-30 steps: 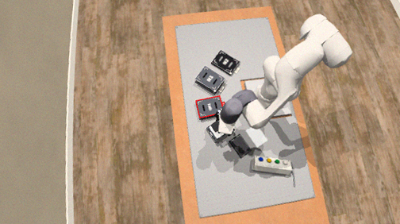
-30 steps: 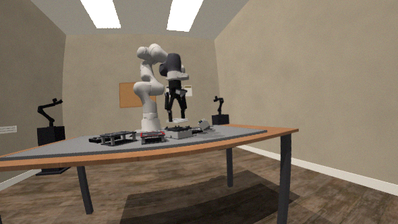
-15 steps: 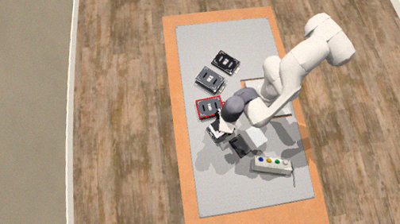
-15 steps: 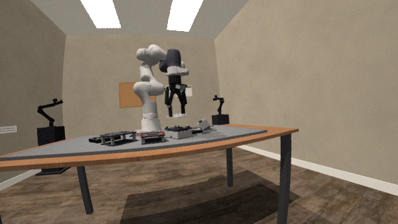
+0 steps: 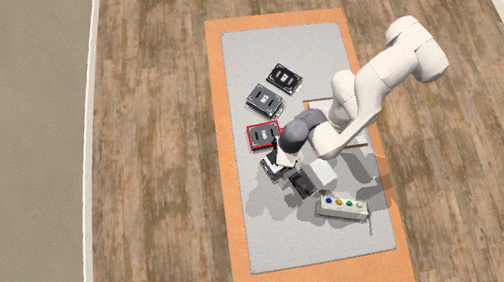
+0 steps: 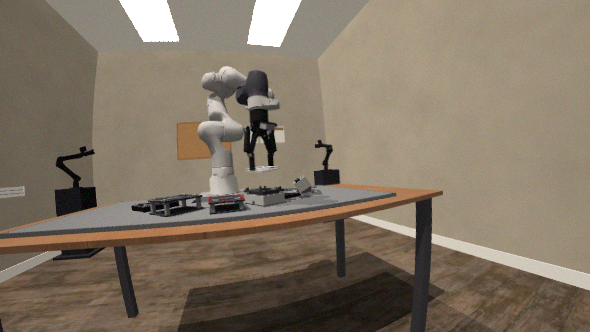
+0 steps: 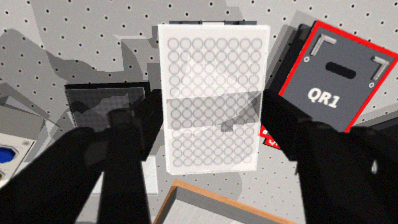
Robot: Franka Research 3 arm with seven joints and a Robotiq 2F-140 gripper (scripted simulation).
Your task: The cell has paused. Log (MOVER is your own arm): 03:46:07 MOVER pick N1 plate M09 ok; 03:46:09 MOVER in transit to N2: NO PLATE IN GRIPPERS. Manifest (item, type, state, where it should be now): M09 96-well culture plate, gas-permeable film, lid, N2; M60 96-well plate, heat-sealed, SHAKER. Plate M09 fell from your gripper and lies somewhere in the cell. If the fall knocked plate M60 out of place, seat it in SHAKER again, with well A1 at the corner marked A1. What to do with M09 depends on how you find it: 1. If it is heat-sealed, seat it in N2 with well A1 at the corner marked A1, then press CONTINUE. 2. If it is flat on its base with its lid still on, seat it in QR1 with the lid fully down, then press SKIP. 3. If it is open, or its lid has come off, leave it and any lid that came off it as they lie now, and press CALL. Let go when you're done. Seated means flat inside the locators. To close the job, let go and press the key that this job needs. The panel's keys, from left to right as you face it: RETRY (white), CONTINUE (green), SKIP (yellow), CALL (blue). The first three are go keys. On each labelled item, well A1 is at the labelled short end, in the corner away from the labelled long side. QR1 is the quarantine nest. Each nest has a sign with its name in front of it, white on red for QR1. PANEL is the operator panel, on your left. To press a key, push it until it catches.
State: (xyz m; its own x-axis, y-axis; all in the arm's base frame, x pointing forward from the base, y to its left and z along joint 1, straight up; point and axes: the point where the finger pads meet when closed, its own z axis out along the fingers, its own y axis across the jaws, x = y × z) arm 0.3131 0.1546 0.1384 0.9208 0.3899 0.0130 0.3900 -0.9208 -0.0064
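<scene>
My gripper [image 7: 211,104] is shut on a white 96-well plate [image 7: 214,97], gripping it by its long sides. In the side view the plate [image 6: 262,169] hangs level, a short way above the table, below my gripper [image 6: 261,161]. Its wells show through a pale, glossy top. The red-framed QR1 nest [image 7: 332,80] is empty, just to the right of the plate. A dark, flat, plate-sized piece [image 7: 106,106] lies on the mat to the left; it also shows in the overhead view [image 5: 303,182]. The shaker stand [image 6: 265,195] sits under the held plate, mostly hidden.
Two more dark nests [image 5: 284,78] [image 5: 264,99] stand beyond QR1 [image 5: 263,134]. The key panel [image 5: 343,207] lies close by, with its blue key [image 7: 6,155] at the wrist view's left edge. A white block [image 5: 323,172] sits beside the dark piece. An orange-framed board [image 7: 220,207] lies near the arm's base.
</scene>
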